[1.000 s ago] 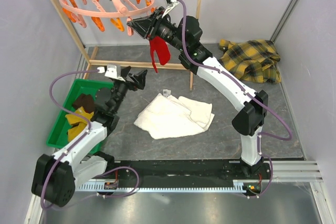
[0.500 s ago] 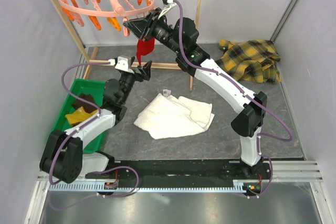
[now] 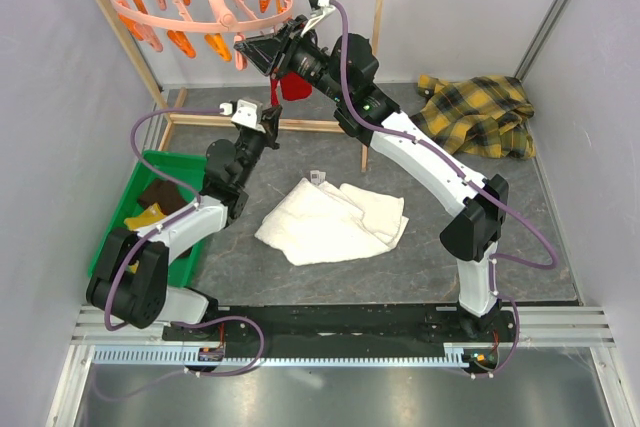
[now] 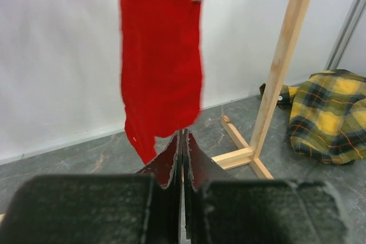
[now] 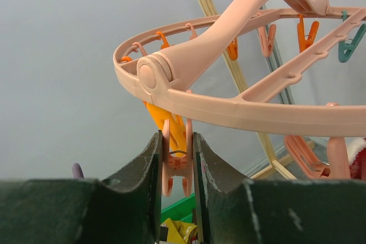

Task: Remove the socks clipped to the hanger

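Bottom-centre of top cam: crumpled white cloth towel point(image 3: 335, 215) flat on the grey table point(image 3: 420, 267). Left-centre: green plastic tray point(image 3: 168, 168) w/ a dark brown sock point(image 3: 160, 193) and a mustard yellow sock point(image 3: 143, 217) lying in it, side by side.

My left gripper point(image 3: 270, 117) is raised, just left of centre. On its wrist cam the jaws are fully closed, fingers pressed together, tips right at the bottom hem of the red fabric sock point(image 4: 160, 55). Can't tell if any fabric is pinched btwn them. That sock hangs limp from the top edge of the wrist pic, its upper end blurred.

My right gripper point(image 5: 176, 144), upper-centre in top cam, is clamped on a pale pink plastic clip point(image 5: 174, 164), one finger each side, touching. Clip dangles from the round salmon-pink plastic drying hanger point(image 3: 222, 9), upper left.

Light wooden frame post point(image 4: 280, 67) stands behind the sock. Yellow-black plaid shirt point(image 3: 480, 112) heaped mid-right, well apart.
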You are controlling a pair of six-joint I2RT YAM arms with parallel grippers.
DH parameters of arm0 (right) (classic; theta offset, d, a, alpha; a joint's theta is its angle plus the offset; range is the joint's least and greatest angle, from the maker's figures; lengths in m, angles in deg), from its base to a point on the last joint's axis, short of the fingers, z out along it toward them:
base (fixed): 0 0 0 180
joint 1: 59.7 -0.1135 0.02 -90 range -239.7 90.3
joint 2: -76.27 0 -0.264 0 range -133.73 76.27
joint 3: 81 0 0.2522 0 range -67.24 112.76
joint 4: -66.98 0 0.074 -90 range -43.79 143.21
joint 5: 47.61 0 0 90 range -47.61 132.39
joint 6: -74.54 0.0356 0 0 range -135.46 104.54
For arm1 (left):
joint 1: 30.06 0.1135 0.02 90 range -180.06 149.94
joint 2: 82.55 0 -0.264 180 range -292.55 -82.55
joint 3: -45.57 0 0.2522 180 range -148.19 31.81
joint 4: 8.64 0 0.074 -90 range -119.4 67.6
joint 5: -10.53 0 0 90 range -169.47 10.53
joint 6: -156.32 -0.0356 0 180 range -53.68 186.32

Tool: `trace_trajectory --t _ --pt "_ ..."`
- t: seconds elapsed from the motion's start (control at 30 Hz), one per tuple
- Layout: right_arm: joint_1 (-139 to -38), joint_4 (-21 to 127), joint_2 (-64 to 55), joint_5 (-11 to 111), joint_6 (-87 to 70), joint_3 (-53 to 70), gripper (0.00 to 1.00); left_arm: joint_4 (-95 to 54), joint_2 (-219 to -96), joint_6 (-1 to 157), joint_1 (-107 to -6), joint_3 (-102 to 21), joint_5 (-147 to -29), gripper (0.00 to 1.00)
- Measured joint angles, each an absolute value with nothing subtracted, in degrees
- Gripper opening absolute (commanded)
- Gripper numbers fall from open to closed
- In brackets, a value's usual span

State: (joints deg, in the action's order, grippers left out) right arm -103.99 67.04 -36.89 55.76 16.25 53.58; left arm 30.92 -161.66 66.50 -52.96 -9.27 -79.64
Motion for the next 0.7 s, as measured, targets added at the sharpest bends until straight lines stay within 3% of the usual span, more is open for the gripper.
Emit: trace_trajectory --t 0.2,0.27,0.3,0.4,0.5,0.7 --pt "-104.0 66.5 -36.9 55.5 16.2 53.6 0.24 30.3 -160.7 67.1 -53.0 -8.1 -81.7 0.02" --pt "-104.0 66.1 -36.9 55.4 16.2 53.6 0.24 30.1 -160.0 67.4 -53.0 -7.2 -81.6 0.17" --pt "-104.0 66.0 -36.9 55.3 16.2 53.6 0.24 30.0 -159.8 67.6 -53.0 -6.9 -81.5 0.38" --pt "-104.0 65.8 -36.9 55.1 16.2 53.6 0.23 30.0 -159.5 68.8 -53.0 -6.3 -79.8 0.57" --pt "-104.0 65.8 -36.9 55.1 16.4 53.6 0.24 29.9 -159.5 69.5 -53.0 -6.2 -78.9 0.64" --pt "-104.2 65.6 -36.6 55.1 16.4 53.6 0.24 29.9 -159.7 69.5 -53.0 -6.5 -78.5 0.67"
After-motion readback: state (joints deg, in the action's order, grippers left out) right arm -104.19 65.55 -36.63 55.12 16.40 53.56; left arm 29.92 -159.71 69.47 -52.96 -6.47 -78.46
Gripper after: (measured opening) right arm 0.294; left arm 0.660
